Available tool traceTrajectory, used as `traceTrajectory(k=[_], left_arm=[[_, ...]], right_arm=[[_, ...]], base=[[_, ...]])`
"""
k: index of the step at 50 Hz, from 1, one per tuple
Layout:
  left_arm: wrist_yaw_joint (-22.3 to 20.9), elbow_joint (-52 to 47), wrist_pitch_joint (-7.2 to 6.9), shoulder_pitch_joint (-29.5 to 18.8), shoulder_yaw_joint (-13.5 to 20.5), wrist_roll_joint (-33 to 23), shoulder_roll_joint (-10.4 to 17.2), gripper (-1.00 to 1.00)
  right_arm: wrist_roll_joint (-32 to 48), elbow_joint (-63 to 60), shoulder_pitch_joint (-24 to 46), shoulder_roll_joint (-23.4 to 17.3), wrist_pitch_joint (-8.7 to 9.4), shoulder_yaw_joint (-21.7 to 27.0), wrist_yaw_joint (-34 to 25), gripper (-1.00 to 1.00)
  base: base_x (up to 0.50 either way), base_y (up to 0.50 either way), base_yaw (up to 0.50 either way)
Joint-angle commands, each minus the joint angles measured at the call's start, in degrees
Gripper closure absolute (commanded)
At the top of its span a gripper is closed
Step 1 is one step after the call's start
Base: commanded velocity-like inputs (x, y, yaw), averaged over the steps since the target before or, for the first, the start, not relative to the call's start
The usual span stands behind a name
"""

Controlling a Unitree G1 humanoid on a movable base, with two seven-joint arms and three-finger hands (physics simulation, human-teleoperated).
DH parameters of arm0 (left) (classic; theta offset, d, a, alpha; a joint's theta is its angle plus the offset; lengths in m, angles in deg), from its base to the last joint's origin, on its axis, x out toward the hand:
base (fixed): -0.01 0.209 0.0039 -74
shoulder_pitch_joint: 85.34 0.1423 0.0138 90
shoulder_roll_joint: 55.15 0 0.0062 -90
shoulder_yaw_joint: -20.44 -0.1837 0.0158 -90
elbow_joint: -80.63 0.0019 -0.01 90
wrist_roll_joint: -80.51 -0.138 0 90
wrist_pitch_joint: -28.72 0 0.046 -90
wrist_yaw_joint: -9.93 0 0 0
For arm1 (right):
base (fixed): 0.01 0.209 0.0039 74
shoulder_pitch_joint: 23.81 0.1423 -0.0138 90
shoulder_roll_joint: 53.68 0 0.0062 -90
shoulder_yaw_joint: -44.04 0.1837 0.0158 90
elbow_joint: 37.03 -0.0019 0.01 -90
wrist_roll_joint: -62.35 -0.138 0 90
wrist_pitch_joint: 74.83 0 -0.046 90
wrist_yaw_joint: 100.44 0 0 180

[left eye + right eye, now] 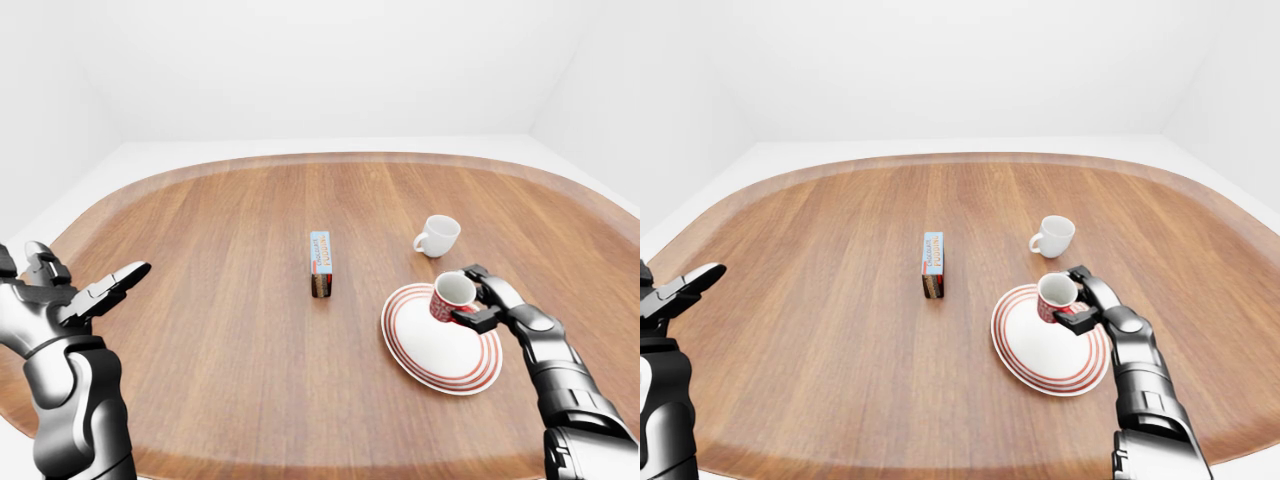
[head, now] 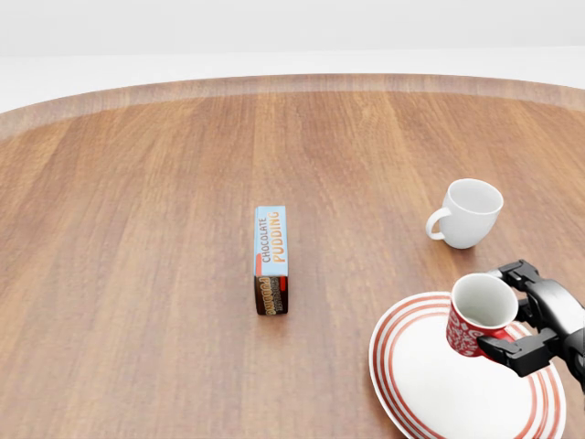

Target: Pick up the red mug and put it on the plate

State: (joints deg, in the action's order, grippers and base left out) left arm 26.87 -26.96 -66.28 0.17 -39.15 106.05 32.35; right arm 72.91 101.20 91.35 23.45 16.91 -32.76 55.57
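So the red mug is up over the plate right now, gripped by the right hand, whose dark fingers are clamped round the side and handle. It's tipped a bit so you look straight into its white inside, which looks empty, and the red outside has a small white pattern on it. Can't tell from any of the views whether its bottom is actually touching the plate or just hanging above it. The plate is round, white, with a few thin red rings near the rim, and nothing else sits on it. Just above it in the head view there's a plain white mug, glossy, upright, handle pointing to the view's left, also empty as far as I can see. Well apart to the left, near the middle of the table, stands a narrow chocolate pudding box, light blue top with orange lettering and a brown end. The left hand is off at the left edge of the left-eye view with its fingers spread wide, nothing in it. The table is a big rounded wooden one with straight grain and a paler edge band, in a bare white room.
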Motion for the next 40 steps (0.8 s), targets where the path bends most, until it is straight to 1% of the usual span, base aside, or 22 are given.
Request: traceTrajectory(k=[1, 3, 5, 7, 9, 10, 15, 16, 17, 19, 21, 23, 27, 29, 30, 31, 32, 33, 34, 40], left_arm=[[-0.2, 0.4, 0.00, 0.1, -0.1, -0.2, -0.1, -1.00], [-0.2, 0.5, 0.00, 0.1, -0.1, -0.2, -0.1, -1.00], [-0.1, 0.5, 0.00, 0.0, -0.2, -0.2, 0.0, -1.00], [-0.2, 0.7, 0.00, -0.1, -0.2, -0.2, 0.0, -1.00], [-0.2, 0.7, 0.00, -0.1, -0.2, -0.2, 0.0, -1.00], [-0.1, 0.6, 0.00, 0.0, -0.2, -0.1, 0.0, -1.00], [0.0, 0.4, 0.00, -0.1, -0.1, -0.1, 0.1, -1.00], [0.0, 0.5, 0.00, -0.1, -0.1, -0.1, 0.1, -1.00], [-0.1, 0.6, 0.00, -0.1, -0.2, -0.2, 0.0, -1.00], [0.0, 0.3, 0.00, -0.1, -0.2, -0.1, 0.0, -1.00], [-0.1, 0.6, 0.00, -0.1, -0.1, -0.2, 0.0, -1.00], [0.0, 0.4, 0.00, -0.2, -0.2, -0.1, 0.1, -1.00], [-0.1, 0.6, 0.00, -0.2, -0.2, -0.2, 0.1, -1.00], [0.0, 0.2, 0.00, -0.1, -0.1, -0.1, 0.1, -1.00], [0.0, 0.2, 0.00, -0.1, -0.1, -0.1, 0.1, -1.00], [-0.1, 0.5, 0.00, -0.2, -0.2, -0.2, 0.1, -1.00], [-0.1, 0.6, 0.00, -0.2, -0.2, -0.2, 0.1, -1.00], [-0.1, 0.6, 0.00, -0.2, -0.2, -0.2, 0.1, -1.00], [-0.1, 0.8, 0.00, -0.2, -0.2, -0.2, 0.1, -1.00], [-0.1, 0.6, 0.00, -0.1, -0.2, -0.2, 0.0, -1.00]], right_arm=[[-0.8, 7.6, -1.7, -0.7, -2.86, 0.0, 0.5, 1.00], [-1.0, 8.2, -1.5, -0.9, -2.92, -0.1, 0.5, 1.00], [-1.5, 7.2, -1.6, -1.0, -2.06, 0.1, 0.4, 1.00], [-1.5, 7.9, -1.2, -1.1, -2.54, 0.0, 0.5, 1.00], [-1.7, 7.4, -1.4, -1.0, -2.23, 0.0, 0.3, 1.00], [-1.6, 7.8, -1.4, -1.0, -2.60, -0.1, 0.5, 1.00], [-1.8, 8.2, -1.3, -1.0, -2.67, -0.2, 0.5, 1.00], [-1.9, 8.0, -1.2, -1.1, -2.54, -0.2, 0.4, 1.00], [-2.0, 6.9, -1.6, -1.0, -1.94, -0.1, 0.2, 1.00], [-2.2, 9.0, -0.9, -1.0, -3.24, 0.0, 0.6, 1.00], [-2.5, 9.6, -0.7, -1.1, -3.41, 0.0, 0.7, 1.00], [-2.6, 10.5, -0.4, -1.2, -3.94, -0.2, 0.9, 1.00], [-2.9, 10.9, -0.2, -1.3, -4.08, -0.3, 0.9, 1.00], [-2.9, 12.7, 0.2, -1.2, -5.20, -0.5, 1.2, 1.00], [-3.0, 12.8, 0.2, -1.2, -5.25, -0.6, 1.2, 1.00], [-3.0, 14.3, 0.5, -1.1, -6.05, -0.7, 1.6, 1.00], [-2.9, 14.8, 0.5, -1.0, -6.42, -1.0, 1.7, 1.00], [-3.0, 14.8, 0.5, -1.0, -6.39, -1.1, 1.7, 1.00], [-2.9, 16.2, 1.0, -1.0, -6.74, -1.2, 1.9, 1.00], [-3.2, 18.0, 1.6, -1.3, -6.74, -1.6, 2.3, 1.00]], base=[[0.00, 0.00, 0.00], [0.00, 0.00, 0.00], [0.00, 0.00, 0.00], [0.00, 0.00, 0.00], [0.00, 0.00, 0.00], [0.00, 0.00, 0.00], [0.00, 0.00, 0.00], [0.00, 0.00, 0.00], [0.00, 0.00, 0.00], [0.00, 0.00, 0.00], [0.00, 0.00, 0.00], [0.00, 0.00, 0.00], [0.00, 0.00, 0.00], [0.00, 0.00, 0.00], [0.00, 0.00, 0.00], [0.00, 0.00, 0.00], [0.00, 0.00, 0.00], [0.00, 0.00, 0.00], [0.00, 0.00, 0.00], [0.00, 0.00, 0.00]])
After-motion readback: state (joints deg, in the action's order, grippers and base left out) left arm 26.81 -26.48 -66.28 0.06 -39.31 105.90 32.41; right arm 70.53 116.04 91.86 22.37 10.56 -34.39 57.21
